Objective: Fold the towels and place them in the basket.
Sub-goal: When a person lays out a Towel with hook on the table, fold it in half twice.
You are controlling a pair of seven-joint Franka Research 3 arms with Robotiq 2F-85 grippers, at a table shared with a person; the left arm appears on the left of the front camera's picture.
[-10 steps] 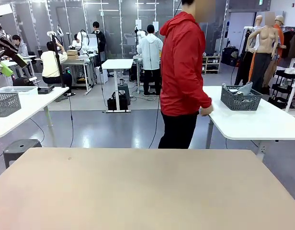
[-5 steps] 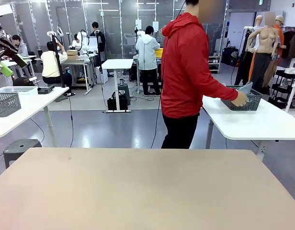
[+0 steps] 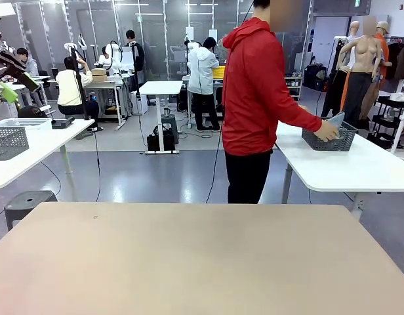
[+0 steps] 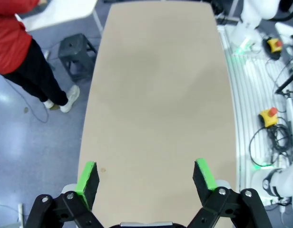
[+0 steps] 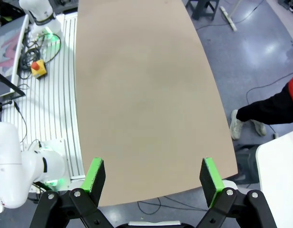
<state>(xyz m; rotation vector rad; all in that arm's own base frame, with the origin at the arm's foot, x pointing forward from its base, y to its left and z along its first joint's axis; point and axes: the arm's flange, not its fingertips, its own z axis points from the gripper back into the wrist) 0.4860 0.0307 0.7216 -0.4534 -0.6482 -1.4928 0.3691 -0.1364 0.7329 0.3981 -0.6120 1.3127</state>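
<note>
Left hand [image 4: 145,173] and right hand [image 5: 152,175] spread wide above beige worktop [image 3: 202,262]. Dark grey wire-mesh basket [image 3: 333,141] touched by red-jacketed person [image 3: 254,85].

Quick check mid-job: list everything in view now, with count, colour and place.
work table: one, beige, between robot and person.
white side table: one, white, far right.
basket: one, dark grey mesh, on the white side table.
towel: one showing, pale, sticking out of the basket.
other basket: one, grey mesh, on a white table far left.
stool: one, grey, floor, beyond the work table's left corner.
person: one, red jacket, standing beside the side table.
person's hand: one, at the basket.
left gripper: one, black, green pads, open above the work table.
right gripper: one, same colours, open above the work table.
</note>
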